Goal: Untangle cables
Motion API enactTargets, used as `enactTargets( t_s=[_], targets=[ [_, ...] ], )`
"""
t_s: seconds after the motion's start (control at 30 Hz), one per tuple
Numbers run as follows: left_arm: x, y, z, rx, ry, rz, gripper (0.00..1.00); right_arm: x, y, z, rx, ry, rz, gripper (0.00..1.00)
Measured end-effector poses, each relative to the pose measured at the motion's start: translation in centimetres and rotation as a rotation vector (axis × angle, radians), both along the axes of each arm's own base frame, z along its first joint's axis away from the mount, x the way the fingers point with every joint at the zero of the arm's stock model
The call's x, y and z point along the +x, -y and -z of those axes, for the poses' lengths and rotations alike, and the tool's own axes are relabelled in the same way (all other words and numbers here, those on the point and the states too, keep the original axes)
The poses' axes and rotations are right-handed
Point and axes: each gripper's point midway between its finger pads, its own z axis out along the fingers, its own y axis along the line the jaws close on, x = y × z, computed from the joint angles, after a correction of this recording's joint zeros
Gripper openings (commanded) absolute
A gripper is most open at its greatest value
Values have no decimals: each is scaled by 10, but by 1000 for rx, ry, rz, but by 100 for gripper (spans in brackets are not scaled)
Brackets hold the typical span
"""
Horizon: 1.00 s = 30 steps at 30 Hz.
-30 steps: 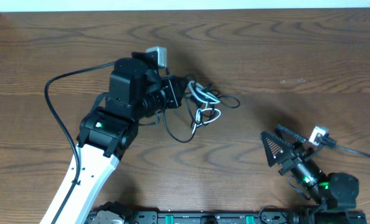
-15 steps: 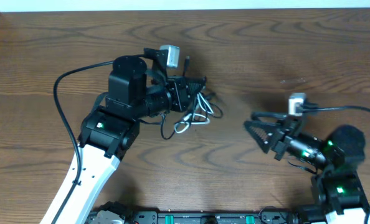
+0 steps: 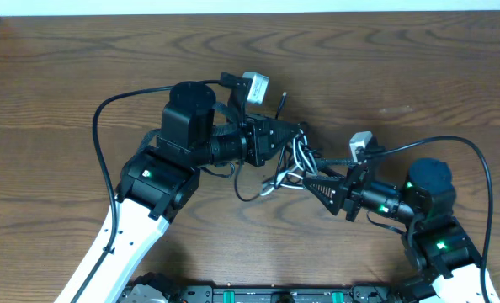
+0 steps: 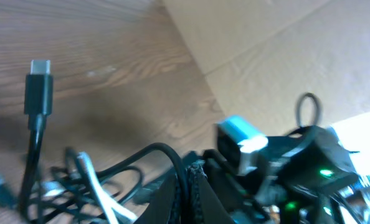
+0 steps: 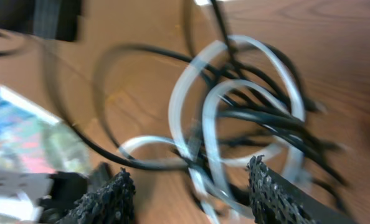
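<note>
The cables [image 3: 295, 158] form a small knot of black and white cords mid-table, between my two grippers. My left gripper [image 3: 284, 140] is at the knot's left side. In its wrist view the left gripper [image 4: 189, 186] is shut on a black cord, with a black plug [image 4: 38, 93] standing up at left and a white cord [image 4: 95, 194] beside it. My right gripper [image 3: 314, 187] reaches in from the right. Seen from the right wrist, the right gripper [image 5: 191, 194] is open, and white cord loops [image 5: 194, 106] and black cords [image 5: 260, 121] run between its fingers [image 5: 113, 200].
The brown wooden table [image 3: 418, 67] ends at a pale strip along the far edge. The left arm's own thick black cable [image 3: 98, 126] arcs out to the left, and the right arm's cable [image 3: 479, 168] arcs to the right. The arm bases sit at the near edge.
The left gripper has carried the knot to the right and slightly nearer. The right arm has swung from the front right corner up to the knot, its jaws narrower than before.
</note>
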Motion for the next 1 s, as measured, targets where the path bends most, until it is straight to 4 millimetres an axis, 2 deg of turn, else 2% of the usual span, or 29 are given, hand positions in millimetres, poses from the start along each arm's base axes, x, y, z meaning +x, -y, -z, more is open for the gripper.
enactTargets(
  t_s=[0.17, 0.3, 0.43, 0.5, 0.53, 0.67, 0.77, 0.87, 1.0],
  targets=[
    [-5, 4, -8, -38, 0, 37, 8, 5, -4, 10, -57, 16, 29, 54],
    [-7, 5, -10, -50, -18, 45, 8, 4, -14, 12, -70, 40, 6, 43],
    [-8, 5, -10, -59, -47, 41, 8, 3, -23, 14, -78, 54, -16, 19],
    [-8, 5, -10, -64, -61, 40, 8, 5, -23, 15, -86, 61, -6, 3],
    [-9, 5, -10, -65, -64, 41, 8, 7, -23, 16, -93, 63, 6, 1],
    [-12, 5, -7, -61, -91, 51, 8, 18, -16, 19, -118, 67, 78, 1],
    [-17, 4, 3, -30, -113, 61, 8, 24, -10, 18, -131, 80, 126, 1],
    [-22, 1, 15, 16, -118, 78, 8, 26, -3, 9, -128, 111, 170, 1],
    [-22, -13, 43, 126, -180, 18, 8, 27, 19, -11, -112, 164, 263, 1]
  ],
)
